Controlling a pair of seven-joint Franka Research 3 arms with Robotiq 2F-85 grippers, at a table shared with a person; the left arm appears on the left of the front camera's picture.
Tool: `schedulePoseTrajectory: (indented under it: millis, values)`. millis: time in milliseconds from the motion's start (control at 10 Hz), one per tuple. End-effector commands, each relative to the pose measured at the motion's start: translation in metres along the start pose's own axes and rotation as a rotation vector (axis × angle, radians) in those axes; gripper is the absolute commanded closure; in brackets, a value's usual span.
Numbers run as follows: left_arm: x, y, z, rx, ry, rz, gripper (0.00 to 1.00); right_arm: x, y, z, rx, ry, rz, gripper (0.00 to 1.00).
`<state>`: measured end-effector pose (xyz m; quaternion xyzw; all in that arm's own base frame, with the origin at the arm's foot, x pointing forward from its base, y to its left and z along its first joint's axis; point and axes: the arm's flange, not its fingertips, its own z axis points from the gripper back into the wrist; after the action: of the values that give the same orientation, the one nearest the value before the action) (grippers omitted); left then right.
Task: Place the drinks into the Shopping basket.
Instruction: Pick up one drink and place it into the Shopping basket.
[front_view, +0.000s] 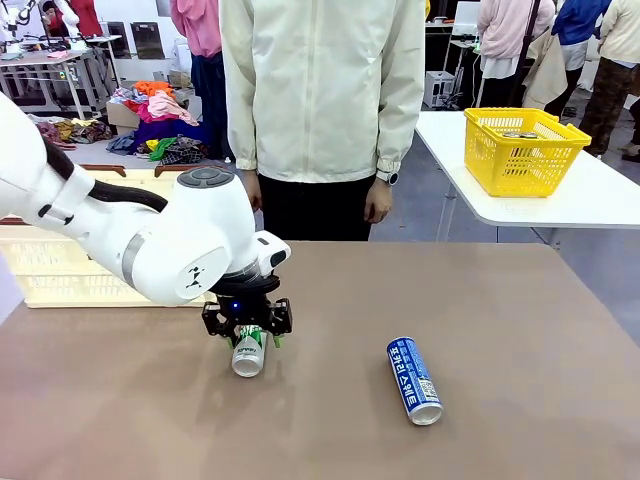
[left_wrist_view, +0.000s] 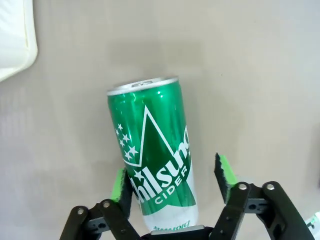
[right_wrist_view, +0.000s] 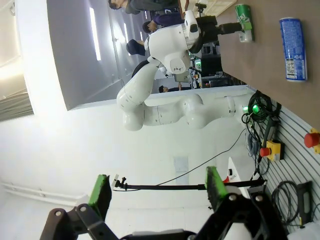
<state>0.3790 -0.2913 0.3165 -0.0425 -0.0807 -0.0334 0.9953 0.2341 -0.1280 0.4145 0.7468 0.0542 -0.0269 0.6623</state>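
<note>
- Two slim aluminium cans lie on their sides on the smooth, matte brown worktop (front_view: 500, 320), well apart from each other.
- Nearer the middle is the green can (front_view: 247, 357), glossy, with a silver top turned toward the far side.
- To its right lies the blue can (front_view: 413, 380), with white lettering along its length and its silver top toward the robot's side.
- The left gripper (front_view: 248, 340) reaches down over the green can, with one finger on each side of it.
- Seen from the left wrist, the green can (left_wrist_view: 152, 150) carries a white triangle, small white stars and the word "CIDER".
- That view also shows what the front view hides. One green pad of the left gripper (left_wrist_view: 172, 180) sits right at the can's side, while the other stands clear with bare worktop between, so the jaws are not clamped.
- The Shopping basket (front_view: 70, 280), cream plastic lattice with a brown rim, stands at the worktop's left edge, partly behind the white arm.
- A person (front_view: 320, 90) in a pale jacket stands at the far side, hands hanging down.
- A bright yellow basket (front_view: 520, 150) sits on a separate white table (front_view: 590, 200) at the right.
- The right gripper (right_wrist_view: 159, 192) is spread wide with nothing between its pads.
- Its sideways view shows the green can (right_wrist_view: 244, 16) and the blue can (right_wrist_view: 292, 49) far off.
</note>
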Motion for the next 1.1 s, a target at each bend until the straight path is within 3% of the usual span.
schedulePoseTrajectory:
  millis: [0,500,700,800,1000]
  values:
    - [0.000,-0.004,-0.006,0.050,-0.034,0.002,1.00,0.001,0.007,-0.001,0.010,-0.005,-0.019,0.00]
    - [0.000,0.001,-0.012,0.061,-0.025,0.017,1.00,0.001,0.007,-0.001,0.010,-0.005,-0.019,0.00]
    - [-0.004,0.002,0.008,0.016,0.000,-0.019,1.00,0.001,0.007,-0.001,0.010,-0.005,-0.019,0.00]
    - [-0.007,-0.004,0.048,0.049,0.047,0.011,1.00,0.001,0.007,-0.001,0.010,-0.005,-0.019,0.00]
    - [-0.020,-0.024,0.158,-0.057,0.067,-0.136,1.00,0.001,0.007,-0.001,0.010,-0.005,-0.019,0.00]
